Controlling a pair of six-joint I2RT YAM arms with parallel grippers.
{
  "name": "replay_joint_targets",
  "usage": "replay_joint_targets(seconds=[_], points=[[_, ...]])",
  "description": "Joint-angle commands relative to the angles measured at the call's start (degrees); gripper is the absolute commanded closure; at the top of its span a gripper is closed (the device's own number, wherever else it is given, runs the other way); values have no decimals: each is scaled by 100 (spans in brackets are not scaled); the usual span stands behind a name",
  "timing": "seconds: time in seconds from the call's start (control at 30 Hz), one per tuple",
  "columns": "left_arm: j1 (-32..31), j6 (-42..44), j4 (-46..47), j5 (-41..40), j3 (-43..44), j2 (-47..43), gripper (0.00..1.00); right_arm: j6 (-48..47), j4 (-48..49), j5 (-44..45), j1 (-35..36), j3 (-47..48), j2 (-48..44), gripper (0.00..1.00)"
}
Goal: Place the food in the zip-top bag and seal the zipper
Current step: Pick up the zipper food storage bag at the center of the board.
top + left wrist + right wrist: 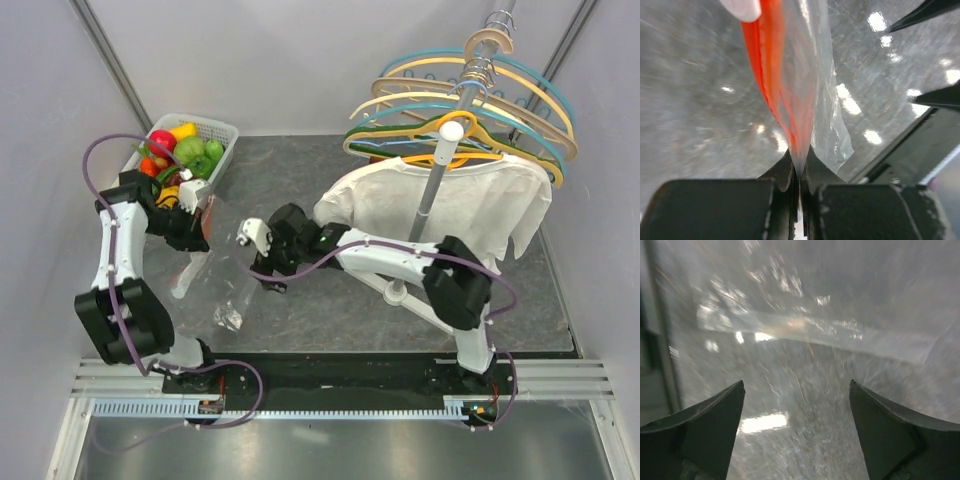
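Grey speckled counter point(330, 300) fills a white-walled booth. At its far left corner a white lattice basket point(225, 135) holds the food point(185, 150), pieces in red, green, yellow and orange. The zip-top bag point(215, 280) sits crumpled near and to the right of the basket, between the two arms. The left gripper point(800, 162) is pinched tight on the bag's edge, at one end of the red-orange zipper point(767, 65), which runs away from its fingers. The right gripper point(796, 390), just right of the bag, has its fingers wide apart with clear film ahead of them, gripping nothing. A hanger rack point(445, 150) draped with a white shirt point(450, 205) stands at the far right.
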Motion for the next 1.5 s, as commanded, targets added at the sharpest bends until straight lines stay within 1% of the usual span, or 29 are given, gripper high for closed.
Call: replay_joint_targets(seconds=[0.0,0.03,0.17,0.27,0.33,0.43,0.57,0.63,0.67,0.7,0.73,0.77,0.83,0.9,0.93,0.97,1.0,1.03,1.07,1.1,1.13,1.17,1.2,1.23,1.27,1.3,1.37,1.47], points=[[2,1191,-348,-79,148,-923,98,725,698,-1001,-111,243,-1095,4],[-7,1479,-339,-52,61,-1046,98,804,856,-1167,-102,243,-1261,3],[-33,1877,-251,106,-195,-1653,97,1270,1138,-1213,-120,313,-1500,2],[-25,2246,-233,466,-502,-2162,96,1323,1165,-1091,-119,375,-1492,2],[-25,2588,-111,747,-818,-2716,93,1323,1173,-1090,-120,384,-1491,2],[-104,2388,502,801,-1161,-3426,92,1402,1209,-1370,-111,392,-1527,3],[-156,2563,566,959,-1267,-3868,89,1552,1332,-1591,-119,340,-1527,5],[-183,2695,566,1020,-1355,-4052,86,1587,1332,-1713,-111,383,-1483,11],[-200,2739,566,1029,-1390,-4106,85,1604,1323,-1783,-111,436,-1465,17],[-244,2783,566,1021,-1451,-4141,84,1622,1340,-1862,-119,445,-1456,19],[-279,2809,558,986,-1487,-4150,84,1631,1349,-1872,-93,454,-1448,22],[-358,2818,549,951,-1496,-4211,83,1622,1349,-1855,-67,471,-1448,26],[-446,2818,514,924,-1540,-4238,83,1613,1393,-1776,-58,498,-1439,28],[-587,2740,452,871,-1514,-4229,83,1613,1385,-1767,-32,612,-1386,41],[-631,2704,435,862,-1496,-4212,83,1613,1376,-1810,-23,647,-1369,50],[-701,2634,417,836,-1435,-4177,83,1526,1358,-1828,-6,717,-1360,71],[-728,2460,400,819,-1391,-4150,82,1456,1228,-1819,3,735,-1368,81],[-728,2388,373,818,-1338,-4115,80,1394,1174,-1741,-5,727,-1395,92],[-737,2161,321,836,-1181,-4080,73,1376,1130,-1679,-5,683,-1482,100],[-745,1994,199,827,-1067,-3993,51,1193,1078,-1618,-5,622,-1544,100],[-737,1809,102,810,-935,-3922,40,1105,1051,-1591,-5,543,-1623,100],[-737,1538,-47,757,-559,-3826,29,956,1016,-1504,-5,359,-1797,100],[-737,1544,-710,783,-303,-3494,19,902,989,-1477,-14,235,-1895,100],[-737,1727,-1143,949,300,-3291,14,823,989,-1459,-5,-9,-2087,100],[-728,1833,-1591,1072,628,-3089,1,648,954,-1450,-5,-125,-2194,100],[-737,1434,-1883,1099,875,-2773,0,551,937,-1433,-5,-257,-2290,100],[-737,931,-1886,1205,1384,-2735,0,288,945,-1398,3,-652,-2571,100],[-815,938,-1877,1319,1475,-2849,0,-108,1041,-1362,12,-1118,-2888,100]])
